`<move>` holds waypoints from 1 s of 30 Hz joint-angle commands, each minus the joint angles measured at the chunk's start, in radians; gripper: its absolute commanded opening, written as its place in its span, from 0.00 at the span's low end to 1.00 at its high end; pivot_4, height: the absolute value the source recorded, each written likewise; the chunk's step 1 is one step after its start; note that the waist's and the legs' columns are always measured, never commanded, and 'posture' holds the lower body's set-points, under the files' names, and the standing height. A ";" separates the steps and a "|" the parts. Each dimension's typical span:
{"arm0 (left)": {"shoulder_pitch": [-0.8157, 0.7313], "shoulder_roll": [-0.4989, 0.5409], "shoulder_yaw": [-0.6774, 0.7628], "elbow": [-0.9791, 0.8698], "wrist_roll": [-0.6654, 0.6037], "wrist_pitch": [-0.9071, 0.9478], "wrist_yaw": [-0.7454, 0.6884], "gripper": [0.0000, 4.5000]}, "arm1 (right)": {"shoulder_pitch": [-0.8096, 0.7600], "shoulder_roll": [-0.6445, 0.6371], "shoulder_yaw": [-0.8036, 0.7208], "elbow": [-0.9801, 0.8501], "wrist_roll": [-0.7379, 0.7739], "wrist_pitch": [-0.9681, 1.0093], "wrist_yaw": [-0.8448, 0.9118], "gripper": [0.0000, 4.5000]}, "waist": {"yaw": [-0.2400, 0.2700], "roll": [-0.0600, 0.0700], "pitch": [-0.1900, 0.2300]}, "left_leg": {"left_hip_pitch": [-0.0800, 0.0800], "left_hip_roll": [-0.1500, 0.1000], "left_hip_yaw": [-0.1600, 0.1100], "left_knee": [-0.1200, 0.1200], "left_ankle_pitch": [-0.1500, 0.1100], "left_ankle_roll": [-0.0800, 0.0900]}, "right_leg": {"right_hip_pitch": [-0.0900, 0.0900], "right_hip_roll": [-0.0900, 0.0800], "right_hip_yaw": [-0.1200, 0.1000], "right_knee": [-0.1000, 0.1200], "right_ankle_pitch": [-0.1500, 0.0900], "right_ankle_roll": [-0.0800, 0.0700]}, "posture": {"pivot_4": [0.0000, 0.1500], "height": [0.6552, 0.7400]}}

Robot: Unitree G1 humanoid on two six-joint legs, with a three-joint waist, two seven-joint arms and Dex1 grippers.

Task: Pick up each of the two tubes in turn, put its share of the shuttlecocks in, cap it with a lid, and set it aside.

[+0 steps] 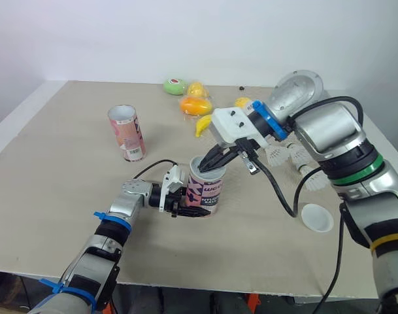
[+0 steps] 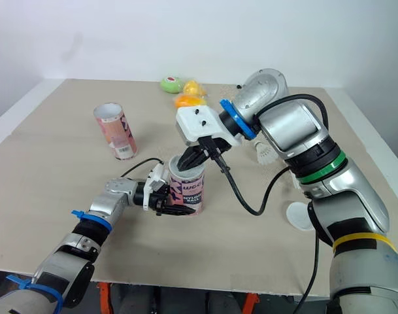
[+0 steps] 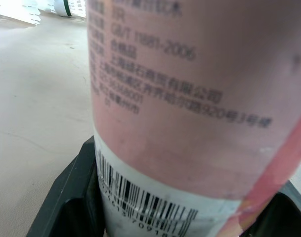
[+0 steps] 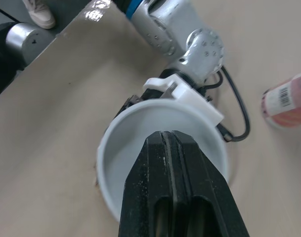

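The near tube (image 1: 206, 191) clamped in the left hand (image 1: 184, 204); right hand (image 1: 215, 159) pinched closed at its mouth.
Eye views: near tube upright on the tabletop (image 1: 68, 170), second tube (image 1: 127, 133) standing well apart, lid (image 1: 316, 217) near the right edge; left wrist view: its label between the fingers (image 3: 71, 197); right wrist view: fingers (image 4: 150, 197) pressed together above the tube's white lid.

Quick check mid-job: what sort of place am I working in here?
Most likely a robot test bench in a lab, not a sports hall: a bare beige table set against a plain white wall, with toy fruit lying near the shuttlecocks.
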 commanded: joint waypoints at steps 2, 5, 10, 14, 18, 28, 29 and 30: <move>0.015 0.011 -0.011 0.024 0.027 0.016 0.017 0.61 | 0.024 -0.010 0.063 -0.033 -0.058 -0.051 0.040 0.04 | 0.000 0.000 0.000 | 0.000 0.000 0.000 0.000 0.000 0.000 | 0.000 0.000 0.000 0.000 0.000 0.000 | 1.00 0.43; 0.015 0.012 -0.011 0.023 0.027 0.016 0.018 0.61 | 0.044 0.010 0.100 -0.011 -0.119 -0.087 0.040 0.04 | 0.000 0.000 0.000 | 0.001 0.000 0.000 0.000 0.000 0.000 | 0.000 0.000 0.000 0.000 -0.004 0.004 | 1.00 0.43; 0.012 0.011 -0.010 0.022 0.025 0.016 0.022 0.61 | 0.086 -0.004 0.170 -0.014 -0.191 -0.162 0.040 0.04 | -0.002 -0.001 -0.001 | 0.004 0.001 0.000 0.000 0.000 0.000 | 0.002 0.000 0.000 0.000 -0.005 0.002 | 1.00 0.43; 0.016 0.007 -0.010 0.006 0.021 0.019 0.026 0.61 | 0.085 0.015 0.110 0.003 -0.176 -0.155 0.040 0.04 | -0.002 -0.004 -0.004 | 0.005 0.001 0.000 0.000 0.000 0.000 | 0.003 0.000 0.000 0.000 -0.005 0.002 | 1.00 0.43; 0.030 0.005 -0.015 -0.002 0.026 -0.003 0.029 0.61 | 0.044 0.029 -0.038 -0.019 -0.012 -0.013 0.040 0.04 | -0.003 -0.004 -0.003 | 0.005 0.001 0.001 0.000 0.000 0.000 | 0.002 0.000 0.000 0.000 -0.004 0.000 | 1.00 0.43; 0.068 0.006 -0.037 -0.055 0.021 -0.021 -0.010 0.69 | 0.190 -0.157 -0.417 -0.209 0.157 0.228 -0.089 0.68 | 0.012 -0.002 0.004 | -0.005 -0.001 -0.002 -0.002 -0.002 -0.001 | 0.000 -0.001 -0.001 -0.003 -0.002 0.000 | 1.00 0.43; 0.068 0.004 -0.033 -0.058 0.020 -0.025 -0.004 0.78 | 0.232 -0.177 -0.454 -0.248 0.179 0.249 -0.107 0.80 | 0.011 -0.001 0.005 | -0.006 -0.001 -0.002 -0.002 -0.003 -0.001 | 0.000 -0.001 -0.001 -0.003 -0.003 0.000 | 1.00 0.43; 0.067 0.004 -0.029 -0.064 0.009 -0.010 -0.014 0.87 | 0.293 -0.202 -0.499 -0.299 0.201 0.270 -0.129 0.91 | 0.011 0.000 0.005 | -0.005 -0.001 -0.001 -0.003 -0.003 0.000 | 0.000 -0.001 -0.001 -0.003 -0.003 0.000 | 1.00 0.43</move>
